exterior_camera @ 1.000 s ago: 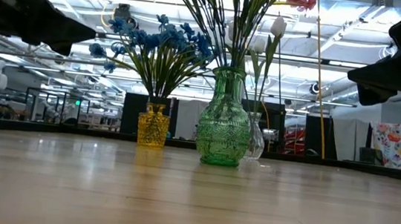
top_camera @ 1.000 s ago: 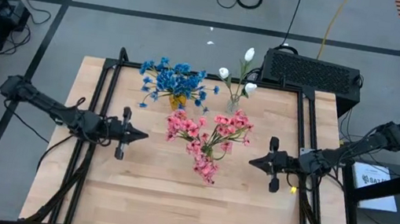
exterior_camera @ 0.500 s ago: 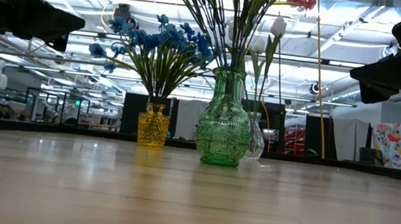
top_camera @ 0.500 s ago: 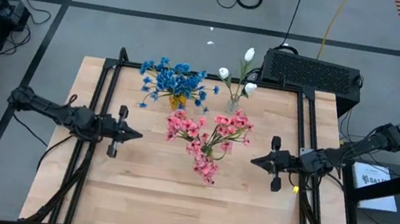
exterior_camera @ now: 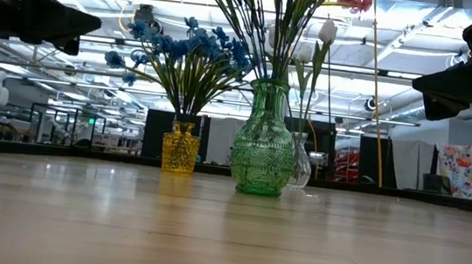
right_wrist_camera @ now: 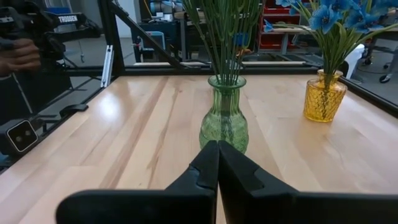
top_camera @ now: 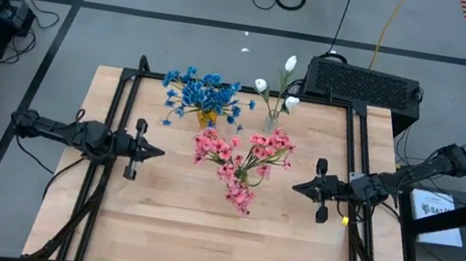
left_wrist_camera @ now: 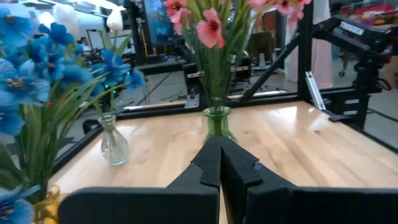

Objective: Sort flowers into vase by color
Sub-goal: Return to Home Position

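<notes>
The left pincer (top_camera: 154, 150) is clenched, finger pressed to finger with nothing between, and hangs above the surface (top_camera: 199, 237) with its tip toward the middle. The right pincer (top_camera: 298, 188) faces it from the opposite side, likewise clenched and empty. Judged: both sit clear of the bouquets so that no finger brushes a stem while the arms park.

Straight ahead of each pincer, between the two, stands the green vase (exterior_camera: 263, 145). It is upright, of bulbous patterned glass with a narrow neck. It holds the pink flowers (top_camera: 243, 158), whose thin green stems fan out from the neck, some sprigs leaning wide. The tight neck probably bundles the stems and keeps them standing.

Past the green vase, on the left pincer's side, a squat textured yellow vase (exterior_camera: 180, 148) carries the blue flowers (top_camera: 204, 94), small clustered blooms among grassy leaves. Toward the right pincer's side is a small clear vase (left_wrist_camera: 114, 142), ribbed glass, with the white buds (top_camera: 278, 86), tulip-shaped on long stems.

Judged: one colour per vase, so the sorting looks finished.
</notes>
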Controlling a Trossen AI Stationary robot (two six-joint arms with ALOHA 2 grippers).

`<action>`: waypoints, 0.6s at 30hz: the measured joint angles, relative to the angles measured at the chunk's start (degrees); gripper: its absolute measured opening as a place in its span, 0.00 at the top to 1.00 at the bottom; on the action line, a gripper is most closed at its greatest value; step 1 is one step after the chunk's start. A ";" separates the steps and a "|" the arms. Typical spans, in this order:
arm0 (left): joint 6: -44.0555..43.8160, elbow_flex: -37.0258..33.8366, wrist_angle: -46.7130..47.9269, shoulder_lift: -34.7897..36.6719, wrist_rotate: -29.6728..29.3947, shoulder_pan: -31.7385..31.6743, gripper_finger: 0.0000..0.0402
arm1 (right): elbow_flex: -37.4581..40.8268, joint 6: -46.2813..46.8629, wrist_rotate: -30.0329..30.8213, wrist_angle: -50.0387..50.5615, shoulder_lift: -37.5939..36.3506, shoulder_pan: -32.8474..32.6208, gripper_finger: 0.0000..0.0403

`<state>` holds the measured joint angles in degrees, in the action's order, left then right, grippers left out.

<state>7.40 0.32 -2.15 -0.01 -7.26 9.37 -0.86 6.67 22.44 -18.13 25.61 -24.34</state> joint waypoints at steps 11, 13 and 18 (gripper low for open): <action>-2.65 -0.02 1.41 -0.01 7.24 -7.69 1.00 | 0.00 -0.47 -0.04 -0.04 0.00 0.00 1.00; -3.10 -0.02 1.44 -0.25 7.47 -8.13 1.00 | 0.00 -0.46 -0.02 -0.02 0.00 0.00 1.00; -5.06 -0.04 1.51 -1.26 7.46 -8.61 1.00 | 0.00 -0.41 -0.04 0.02 0.00 0.00 1.00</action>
<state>2.34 0.27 -0.64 -1.28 0.20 0.75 -0.86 6.26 22.39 -18.11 25.61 -24.34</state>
